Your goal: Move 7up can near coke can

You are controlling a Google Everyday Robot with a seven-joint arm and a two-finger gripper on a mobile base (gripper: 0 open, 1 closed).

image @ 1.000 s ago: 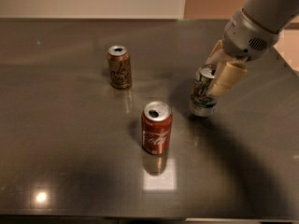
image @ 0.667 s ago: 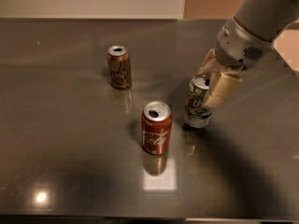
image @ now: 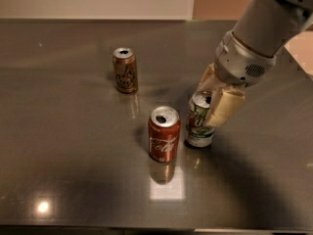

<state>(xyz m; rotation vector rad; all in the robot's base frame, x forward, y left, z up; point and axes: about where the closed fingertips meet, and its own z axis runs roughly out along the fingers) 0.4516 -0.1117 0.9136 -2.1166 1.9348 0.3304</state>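
7up can [image: 198,124]: white-silver metal cylinder, green lettering on the side, green band near the base, silver top. Upright, long axis vertical, top pointing up. Stands on the table [image: 68,151] right of centre, just beside the coke can [image: 164,134], on its right, narrow gap between them.

Gripper [image: 209,103]: two tan padded fingers [image: 224,107] opening around the 7up can's upper half, one at the near right, the other behind it. Wrist is a pale grey rounded housing; the arm [image: 264,26] comes in from the top right.

Coke can: red, white cursive script, silver top with a dark opening, upright.

Tan-gold can [image: 125,70]: dark script, upright, well apart at the back left.

Table: dark, smooth, glossy, with light reflections.
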